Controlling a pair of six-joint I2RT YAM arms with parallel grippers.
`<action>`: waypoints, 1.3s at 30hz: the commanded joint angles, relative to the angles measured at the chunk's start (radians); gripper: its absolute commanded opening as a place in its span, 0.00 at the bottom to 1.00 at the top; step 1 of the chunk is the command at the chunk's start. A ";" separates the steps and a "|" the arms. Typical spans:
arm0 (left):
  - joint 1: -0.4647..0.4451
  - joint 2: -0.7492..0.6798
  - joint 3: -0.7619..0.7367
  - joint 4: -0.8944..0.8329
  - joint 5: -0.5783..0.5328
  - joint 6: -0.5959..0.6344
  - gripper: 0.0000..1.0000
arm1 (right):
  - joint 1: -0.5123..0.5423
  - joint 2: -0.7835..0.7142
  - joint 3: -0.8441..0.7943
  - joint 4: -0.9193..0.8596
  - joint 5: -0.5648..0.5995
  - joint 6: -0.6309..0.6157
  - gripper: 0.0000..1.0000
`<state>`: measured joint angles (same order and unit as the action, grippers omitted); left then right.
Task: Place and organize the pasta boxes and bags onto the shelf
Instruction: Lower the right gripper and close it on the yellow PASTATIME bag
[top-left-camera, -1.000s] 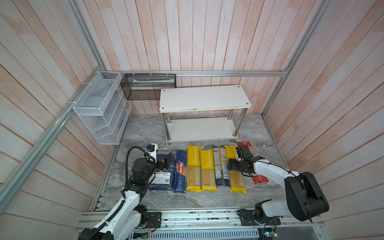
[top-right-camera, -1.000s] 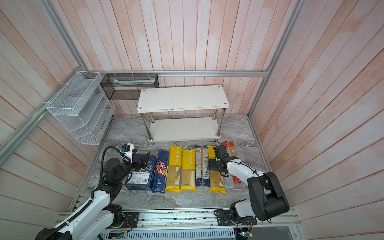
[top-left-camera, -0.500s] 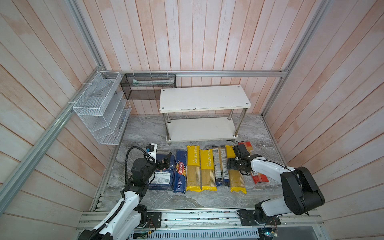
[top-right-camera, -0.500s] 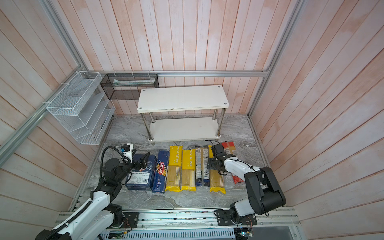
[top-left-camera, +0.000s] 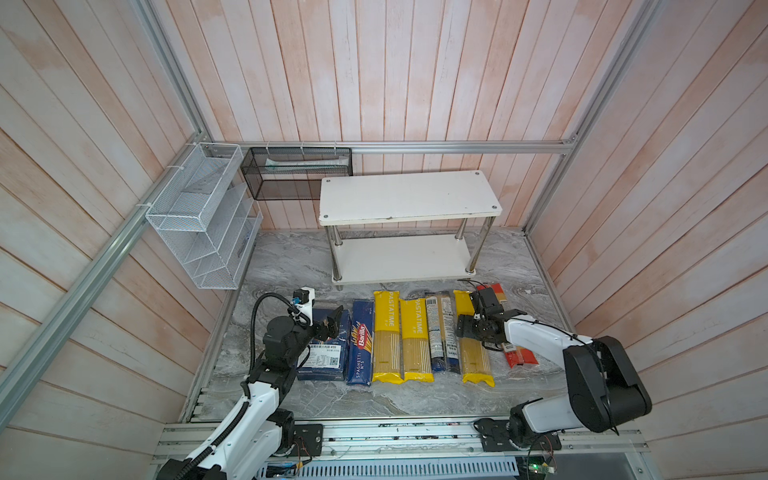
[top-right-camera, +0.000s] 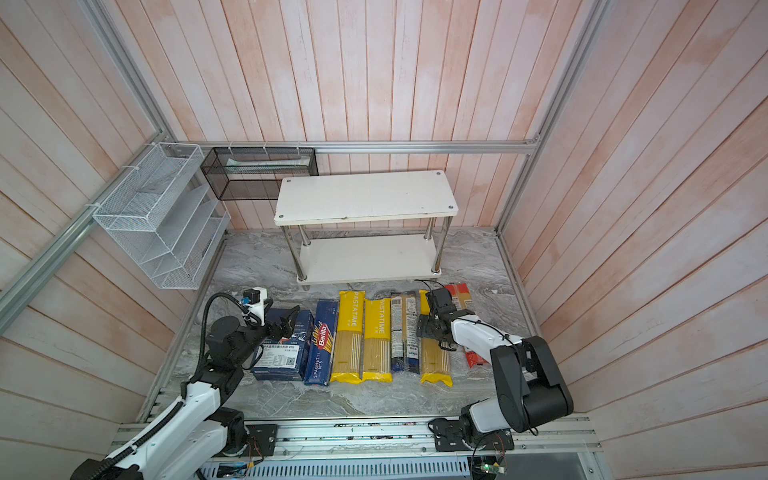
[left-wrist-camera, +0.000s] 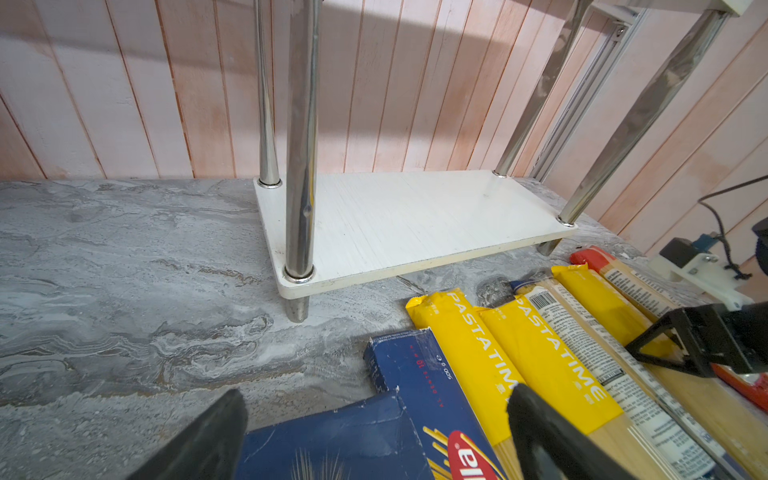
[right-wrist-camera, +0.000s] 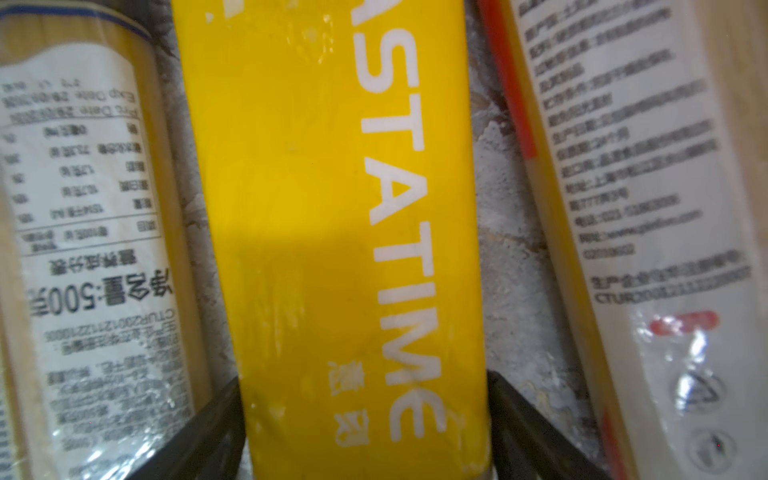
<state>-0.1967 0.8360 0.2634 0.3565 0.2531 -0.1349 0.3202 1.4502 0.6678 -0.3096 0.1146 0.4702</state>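
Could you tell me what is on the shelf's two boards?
Nothing: the top board is bare, and the left wrist view shows the lower board bare too. A post covers a sliver.

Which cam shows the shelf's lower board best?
Left wrist: the lower shelf board is close, with nearly all its top visible. In both top views it shows below the upper board, rear edge included. Right wrist shows none of it.

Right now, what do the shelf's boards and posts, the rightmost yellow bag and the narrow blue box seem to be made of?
Shelf boards: probably laminated wood board, matt white, faint grain.
Posts: polished metal, mirror reflections.
Rightmost yellow bag: glossy plastic film, likely; soft sheen.
Narrow blue box: printed cardboard, folded edges and worn corners.
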 joint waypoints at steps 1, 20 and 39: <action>-0.001 0.003 0.010 0.001 -0.004 0.002 1.00 | 0.014 0.033 -0.032 -0.060 -0.031 0.042 0.87; -0.001 0.005 0.012 0.000 -0.002 0.001 1.00 | 0.031 0.104 -0.023 -0.092 0.045 0.054 0.63; 0.000 0.000 0.009 -0.001 -0.009 0.000 1.00 | 0.031 0.017 -0.064 -0.054 0.020 0.062 0.41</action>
<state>-0.1967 0.8433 0.2634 0.3550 0.2531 -0.1349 0.3527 1.4540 0.6544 -0.2558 0.1745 0.5140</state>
